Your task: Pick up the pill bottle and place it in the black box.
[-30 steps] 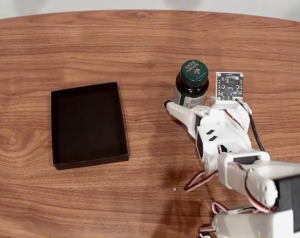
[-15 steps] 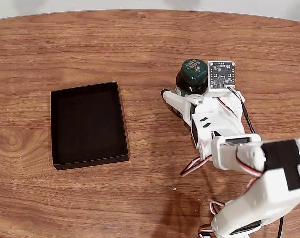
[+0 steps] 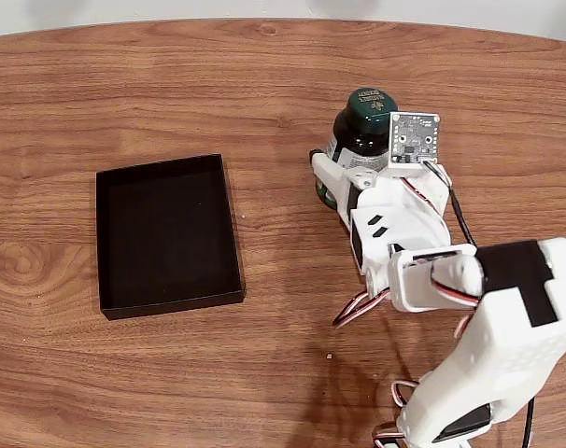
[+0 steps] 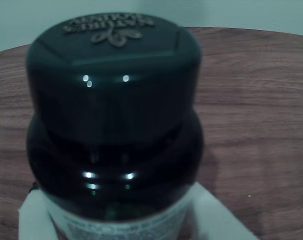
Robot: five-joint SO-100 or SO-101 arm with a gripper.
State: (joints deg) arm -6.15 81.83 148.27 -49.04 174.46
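Note:
The pill bottle (image 3: 360,131), dark green with a gold-printed cap and a pale label, is held tilted right of the table's centre in the fixed view. My white gripper (image 3: 344,175) is shut on its lower body, one finger showing on the bottle's left side. Seen from the wrist, the pill bottle (image 4: 114,115) looms close, and white fingers (image 4: 34,217) flank its label at the bottom edge, where the gripper (image 4: 124,222) holds it. The black box (image 3: 166,233), a shallow matte tray, lies apart on the left with nothing inside. I cannot tell whether the bottle's base touches the table.
The wooden table (image 3: 264,84) has a curved far edge against a pale wall. A small circuit board (image 3: 412,138) rides on the wrist beside the bottle. Red and white servo cables (image 3: 358,308) hang under the arm at the lower right.
The gripper has closed around the bottle and the two have moved together toward the table's far edge. The arm's upper links have risen closer to the camera. The black box has not moved.

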